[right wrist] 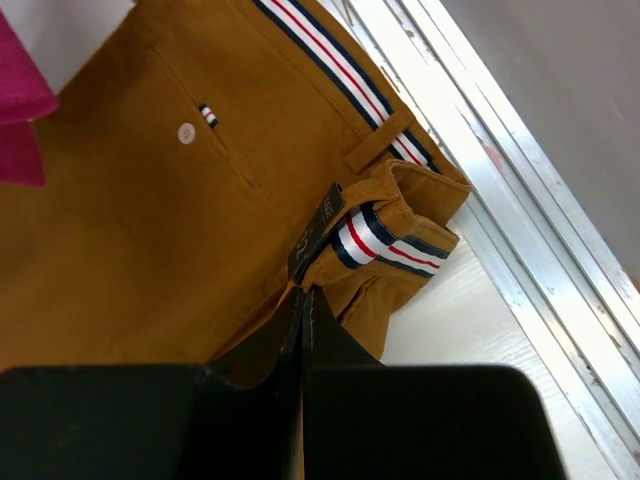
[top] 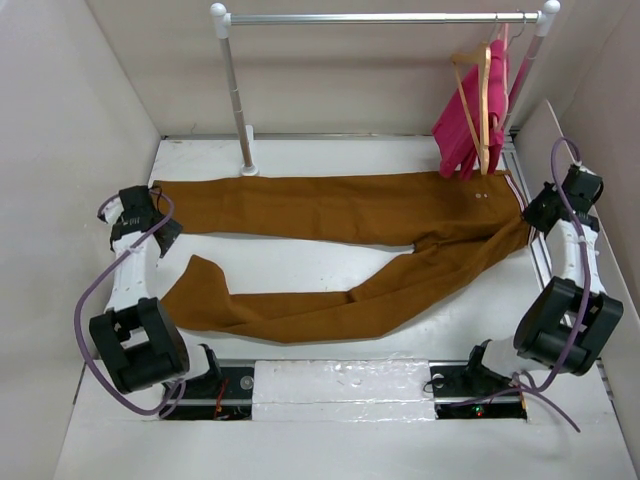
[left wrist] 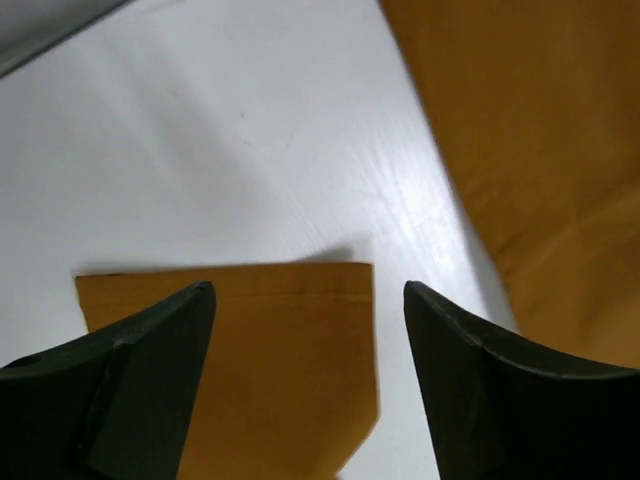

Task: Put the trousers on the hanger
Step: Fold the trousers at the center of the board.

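White table (top: pixel 330 155), beige walls (top: pixel 60 150); trousers (top: pixel 380 205) flat. Left gripper (left wrist: pixel 308 295) spread over cuff (left wrist: pixel 260 340). Right wrist view shows right gripper (right wrist: pixel 303 335) pinching striped waistband (right wrist: pixel 385 240).

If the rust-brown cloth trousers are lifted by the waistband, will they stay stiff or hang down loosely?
Probably floppy: the rust-brown cloth trousers lie flat with bent legs, and the waistband is buckled at the shut right gripper. The long legs would likely trail and drag on the white table. The weave looks matte, so slipping seems unlikely.
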Robot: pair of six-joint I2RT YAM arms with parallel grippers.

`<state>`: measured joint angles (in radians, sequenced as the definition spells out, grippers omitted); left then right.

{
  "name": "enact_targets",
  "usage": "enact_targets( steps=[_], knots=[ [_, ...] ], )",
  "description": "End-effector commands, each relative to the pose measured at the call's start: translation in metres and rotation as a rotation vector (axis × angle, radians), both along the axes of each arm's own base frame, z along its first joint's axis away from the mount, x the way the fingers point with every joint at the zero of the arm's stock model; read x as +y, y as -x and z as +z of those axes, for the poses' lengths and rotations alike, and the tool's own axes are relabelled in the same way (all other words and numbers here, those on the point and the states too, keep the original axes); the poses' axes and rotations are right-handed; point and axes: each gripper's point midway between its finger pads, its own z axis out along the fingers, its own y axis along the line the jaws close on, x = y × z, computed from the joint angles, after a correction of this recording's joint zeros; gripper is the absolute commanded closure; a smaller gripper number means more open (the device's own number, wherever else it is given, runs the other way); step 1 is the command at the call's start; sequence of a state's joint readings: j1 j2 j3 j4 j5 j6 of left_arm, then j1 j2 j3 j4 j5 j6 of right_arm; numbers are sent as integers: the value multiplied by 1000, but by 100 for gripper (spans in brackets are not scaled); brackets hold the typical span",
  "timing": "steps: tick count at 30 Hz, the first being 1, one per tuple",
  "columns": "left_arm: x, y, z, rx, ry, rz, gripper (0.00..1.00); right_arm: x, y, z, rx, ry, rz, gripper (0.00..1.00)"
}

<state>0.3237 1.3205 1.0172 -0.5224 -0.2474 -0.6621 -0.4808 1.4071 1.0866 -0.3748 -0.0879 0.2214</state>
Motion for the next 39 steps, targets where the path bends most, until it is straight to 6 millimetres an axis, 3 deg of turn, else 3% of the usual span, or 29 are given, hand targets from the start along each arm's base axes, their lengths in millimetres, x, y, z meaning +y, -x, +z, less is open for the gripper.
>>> enact_targets(
  steps=[1,2,6,14,16,17,18,19,21,23,26,30,33,35,37,39],
  knots=[
    [-35,14,-45,114,136,-228,25,2,-21,28,-159,21,22,100],
    [-35,14,-45,119,132,-239,25,3,-23,30,-169,22,27,100],
    [-59,19,-79,221,175,-325,28,6,-22,19,-158,13,46,100],
    [-71,2,-102,223,190,-332,32,20,-20,6,-161,-11,94,100],
    [-64,2,-108,243,166,-299,49,24,-20,7,-165,-10,107,100],
    [-62,3,-111,250,157,-289,78,24,-20,8,-167,-7,108,100],
    [-60,2,-112,251,151,-280,94,25,-20,8,-170,-10,108,100],
    [-57,5,-117,274,139,-268,100,26,-20,7,-169,-12,111,100],
    [-49,1,-115,285,109,-252,100,26,-20,9,-171,-7,116,100],
    [-29,2,-116,301,78,-192,100,26,-20,12,-180,-6,116,100],
    [2,-12,-98,281,-25,-105,100,28,-22,12,-188,-16,126,100],
    [40,-51,-51,190,-139,3,100,34,-22,6,-177,-32,136,100],
    [59,-65,-31,184,-212,62,100,34,-23,2,-163,-42,135,100],
    [71,-63,-27,207,-206,102,98,34,-23,2,-162,-48,136,100],
    [65,-70,-25,219,-172,46,82,34,-23,5,-170,-46,134,100],
    [57,-63,-20,211,-138,43,56,39,-24,5,-179,-55,141,100]
  ],
)
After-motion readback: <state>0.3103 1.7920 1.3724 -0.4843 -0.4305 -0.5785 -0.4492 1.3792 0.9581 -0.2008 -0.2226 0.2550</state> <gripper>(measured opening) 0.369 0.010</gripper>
